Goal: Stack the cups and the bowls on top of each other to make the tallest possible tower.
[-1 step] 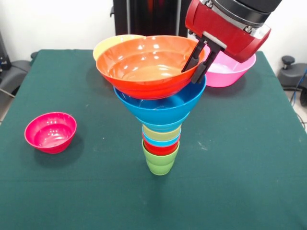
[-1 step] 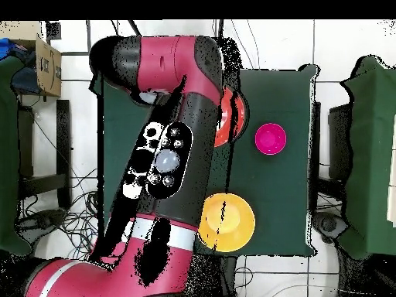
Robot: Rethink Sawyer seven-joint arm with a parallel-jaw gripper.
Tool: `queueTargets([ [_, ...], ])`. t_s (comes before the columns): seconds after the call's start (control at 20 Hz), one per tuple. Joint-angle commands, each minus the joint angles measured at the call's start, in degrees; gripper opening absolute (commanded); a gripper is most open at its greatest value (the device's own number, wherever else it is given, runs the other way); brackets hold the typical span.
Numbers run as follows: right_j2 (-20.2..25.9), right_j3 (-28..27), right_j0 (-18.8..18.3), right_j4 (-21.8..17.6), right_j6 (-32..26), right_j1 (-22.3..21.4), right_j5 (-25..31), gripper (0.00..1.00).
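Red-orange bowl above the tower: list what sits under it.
Under the red-orange bowl: blue bowl, then nested cups down to a lime green base. Each cup above the base shows only its rim band.

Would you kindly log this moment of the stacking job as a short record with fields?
tower: upright, lime green cup at the base, widening upward
top piece: red-orange bowl, held just above the blue bowl
hand: closed, fingers straddling the red-orange bowl's rim
loose pieces: magenta bowl, pink bowl, yellow bowl
surface: green table
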Motion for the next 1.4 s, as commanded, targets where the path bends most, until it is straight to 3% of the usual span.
queueTargets([
  [0.05,5.7,3.2,-0.1,-2.5,-1.9,0.4,-2.2,0.00],
  [0.65,4.8,-2.1,0.3,-2.0,-0.5,3.0,1.8,0.00],
  [1.4,4.4,-1.5,1.0,-1.9,0.8,2.9,2.3,0.00],
])
